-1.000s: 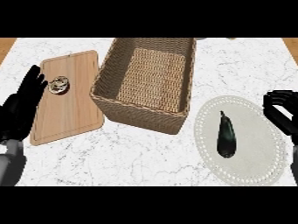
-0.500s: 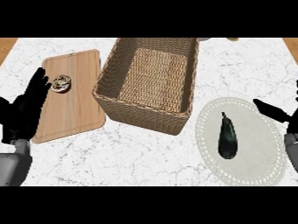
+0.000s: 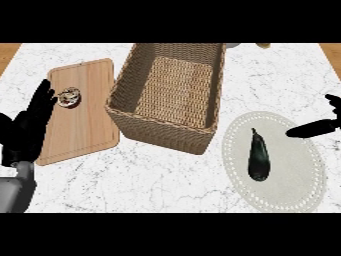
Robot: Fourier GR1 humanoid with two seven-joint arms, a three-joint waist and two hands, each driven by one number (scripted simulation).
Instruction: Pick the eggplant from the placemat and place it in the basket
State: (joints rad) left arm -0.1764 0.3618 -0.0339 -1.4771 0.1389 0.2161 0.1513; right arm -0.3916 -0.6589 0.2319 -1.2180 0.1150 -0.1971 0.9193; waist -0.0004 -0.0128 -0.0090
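Dark eggplant [image 3: 258,156] lay on the placemat [image 3: 291,176], left of the right robot hand [image 3: 334,121], fingers spread wide, empty; best approached from above, closing across its middle.

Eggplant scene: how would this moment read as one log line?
eggplant: on placemat | basket: empty | right hand: open, near placemat | left hand: open, resting

right robot hand [image 3: 334,122] – opened, shifted toward frame edge | left robot hand [image 3: 24,129] – lower
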